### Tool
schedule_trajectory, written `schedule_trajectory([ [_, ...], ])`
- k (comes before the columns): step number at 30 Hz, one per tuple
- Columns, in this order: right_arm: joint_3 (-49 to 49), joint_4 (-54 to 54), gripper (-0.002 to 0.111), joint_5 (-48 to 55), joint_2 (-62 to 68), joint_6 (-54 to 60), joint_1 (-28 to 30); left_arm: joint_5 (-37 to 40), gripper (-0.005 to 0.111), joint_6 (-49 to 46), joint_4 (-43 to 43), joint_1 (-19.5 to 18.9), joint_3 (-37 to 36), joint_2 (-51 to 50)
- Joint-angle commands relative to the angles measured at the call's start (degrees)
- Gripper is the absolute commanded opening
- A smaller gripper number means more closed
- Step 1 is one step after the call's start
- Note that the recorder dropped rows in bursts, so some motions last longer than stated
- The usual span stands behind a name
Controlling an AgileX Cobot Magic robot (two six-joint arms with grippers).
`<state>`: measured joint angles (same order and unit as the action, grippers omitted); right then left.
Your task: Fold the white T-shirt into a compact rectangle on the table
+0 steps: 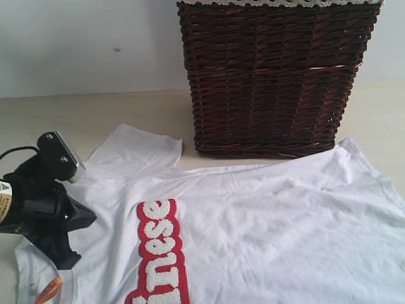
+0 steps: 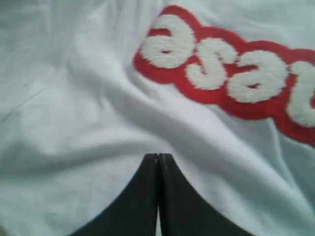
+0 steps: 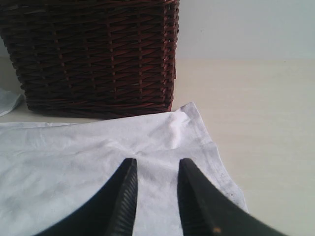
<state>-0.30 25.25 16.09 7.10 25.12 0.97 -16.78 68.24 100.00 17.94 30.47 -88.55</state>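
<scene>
wicker basket (image 1: pixel 272 82) blocks far side, open table (image 1: pixel 63 114) seemingly either side

a plain indoor robot test bench, more lab than lived-in room: a wide cream table (image 1: pixel 126 107) runs back to a bare pale wall (image 1: pixel 82 44), and a black robot arm (image 1: pixel 38 196) with a cable reaches over it. the homely props are laundry things, a dark wicker basket (image 1: pixel 272 76) and a white t-shirt (image 1: pixel 285 221).
</scene>
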Motion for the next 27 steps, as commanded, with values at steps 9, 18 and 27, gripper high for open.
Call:
schedule_trajectory([
  [9, 0.3, 0.13, 0.03, -0.77, -0.4, 0.18, -0.02, 0.31, 0.103, -2.43, -0.05, -2.16, -3.57, 4.05],
  [18, 0.3, 0.13, 0.03, -0.77, -0.4, 0.18, -0.02, 9.88, 0.103, -23.23, -0.05, -3.01, -9.84, 4.09],
  [27, 0.3, 0.13, 0.03, -0.77, -0.4, 0.18, -0.02, -15.24, 0.103, -13.58, -0.05, -9.24, -9.06, 4.07],
])
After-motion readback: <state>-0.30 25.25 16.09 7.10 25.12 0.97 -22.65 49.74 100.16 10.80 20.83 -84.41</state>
